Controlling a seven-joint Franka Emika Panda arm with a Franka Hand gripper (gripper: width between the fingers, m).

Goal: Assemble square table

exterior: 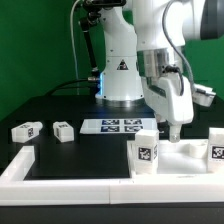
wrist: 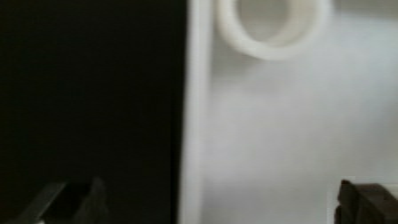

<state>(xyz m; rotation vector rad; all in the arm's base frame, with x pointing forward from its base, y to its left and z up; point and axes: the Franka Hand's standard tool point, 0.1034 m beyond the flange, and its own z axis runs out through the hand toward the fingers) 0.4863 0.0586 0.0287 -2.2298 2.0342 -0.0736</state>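
Observation:
The white square tabletop (exterior: 186, 156) lies flat at the exterior view's right, inside the rails. My gripper (exterior: 172, 133) hangs just over its back edge, open and holding nothing. In the wrist view the slab (wrist: 294, 120) fills one side, with a round corner socket (wrist: 270, 25) showing. The slab's straight edge runs between my dark fingertips (wrist: 370, 202). My gripper (wrist: 217, 205) has one finger over the black table and the other over the slab. One tagged leg (exterior: 146, 153) stands by the slab's front left corner and another (exterior: 217, 146) at its right. Two legs (exterior: 25, 130) (exterior: 63, 130) lie at the left.
The marker board (exterior: 118, 125) lies in front of the arm's base (exterior: 122, 85). Long white border rails (exterior: 20, 166) (exterior: 110, 190) run along the left and the front of the black table.

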